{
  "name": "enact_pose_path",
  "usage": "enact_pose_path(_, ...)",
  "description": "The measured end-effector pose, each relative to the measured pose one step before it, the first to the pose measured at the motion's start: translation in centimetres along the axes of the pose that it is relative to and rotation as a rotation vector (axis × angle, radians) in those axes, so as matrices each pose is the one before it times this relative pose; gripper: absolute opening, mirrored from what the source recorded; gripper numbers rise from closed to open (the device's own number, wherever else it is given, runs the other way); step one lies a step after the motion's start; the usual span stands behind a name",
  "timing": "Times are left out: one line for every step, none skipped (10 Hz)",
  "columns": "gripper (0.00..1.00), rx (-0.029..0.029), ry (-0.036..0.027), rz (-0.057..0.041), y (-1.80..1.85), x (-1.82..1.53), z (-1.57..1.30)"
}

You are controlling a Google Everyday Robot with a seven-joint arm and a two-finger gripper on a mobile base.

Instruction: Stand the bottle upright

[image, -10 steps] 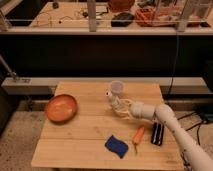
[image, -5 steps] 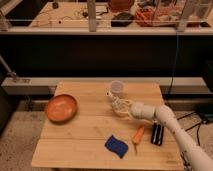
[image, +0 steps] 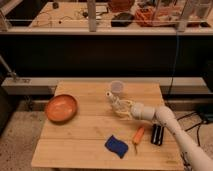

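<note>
At about 1 o'clock from the middle of the table (image: 75, 145), hardly any change over the last second. Still clamped on the bottle (image: 114, 100) with the gripper (image: 122, 110), jaws apparently clenched around the lower body, arm reaching in from 4 o'clock. Still leaning, too: white cap up toward 11 o'clock, base down toward 5 o'clock inside the grip, no longer flat yet well short of vertical. Cannot tell whether touching the wood at the base or held just clear of it. Same places for everything around: translucent cup (image: 117, 88) just beside the cap at 12 o'clock, orange bowl (image: 61, 108) well apart at 9 o'clock, blue sponge (image: 116, 146) at 6 o'clock, orange tool (image: 138, 134) and black block (image: 157, 134) at 5 and 4 o'clock. Read as a pause, or a very slow turn, partway through the righting move, with the grasp holding and no slip showing. Left to do, by this judgement: rotate the cap round to 12 o'clock, seat the base flat on bare wood, then let go. Worth minding the cup so close behind, easily nudged by the cap while swinging up.
</note>
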Motion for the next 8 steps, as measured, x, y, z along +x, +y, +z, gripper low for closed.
enact_pose_path(0.03, 0.00209, 0.00104, 0.00143, -0.021, 0.048, -0.141)
enact_pose_path(0.03, 0.00063, 0.00023, 0.00021, -0.006, 0.029, -0.043)
enact_pose_path(0.03, -0.00168, -0.00012, -0.00043, 0.04, -0.023, 0.097)
enact_pose_path(0.03, -0.00019, 0.00003, -0.00004, 0.005, 0.003, 0.011)
enact_pose_path(0.03, -0.00002, 0.00013, 0.00007, 0.002, 0.007, -0.003)
enact_pose_path(0.03, -0.00014, 0.0003, -0.00007, 0.005, 0.015, 0.002)
enact_pose_path(0.03, 0.001, 0.00058, 0.00137, 0.006, 0.035, -0.016)
enact_pose_path(0.03, 0.00396, 0.00208, 0.00643, 0.06, 0.132, -0.115)
